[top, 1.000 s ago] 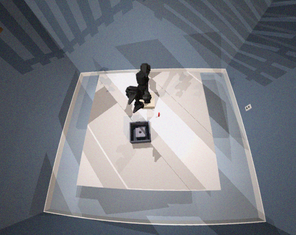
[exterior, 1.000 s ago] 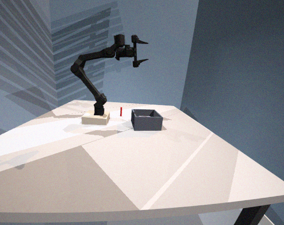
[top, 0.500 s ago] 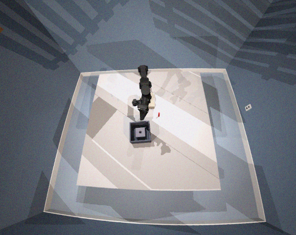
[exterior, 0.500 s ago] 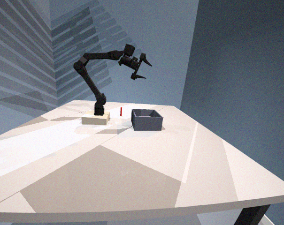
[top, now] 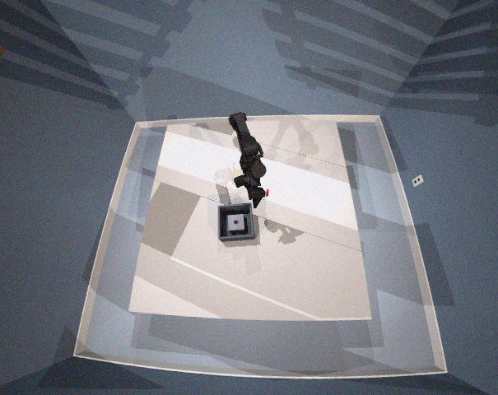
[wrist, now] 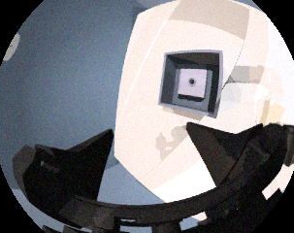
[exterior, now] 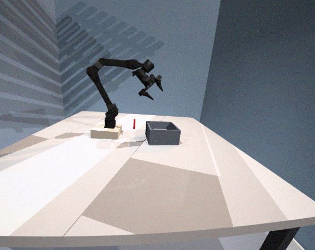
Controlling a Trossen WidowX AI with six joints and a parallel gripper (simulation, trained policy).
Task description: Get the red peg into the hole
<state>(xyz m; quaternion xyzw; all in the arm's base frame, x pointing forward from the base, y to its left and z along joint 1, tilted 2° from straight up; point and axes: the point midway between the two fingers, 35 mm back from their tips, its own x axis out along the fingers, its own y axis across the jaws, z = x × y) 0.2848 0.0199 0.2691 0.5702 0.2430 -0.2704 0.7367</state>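
The red peg (top: 267, 192) (exterior: 134, 124) stands upright on the table between the arm's base and the box, partly overlapped by the arm in the top view. It does not show in the wrist view. The open dark grey box (top: 236, 238) (exterior: 164, 137) (wrist: 162, 80) stands on the table. The light plate (top: 230, 218) (wrist: 185, 89) with a dark hole shows at its bottom, with nothing in the hole. My gripper (exterior: 158, 95) (wrist: 149, 129) is wide open and empty. It hangs high above the table, tilted downward, well above the peg and the box.
The pale base block (exterior: 103, 134) of the arm sits on the table (top: 282, 281) (exterior: 162, 194), to the left of the peg in the exterior view. The box walls rise around the plate. Shadows and bright bands cross the table top.
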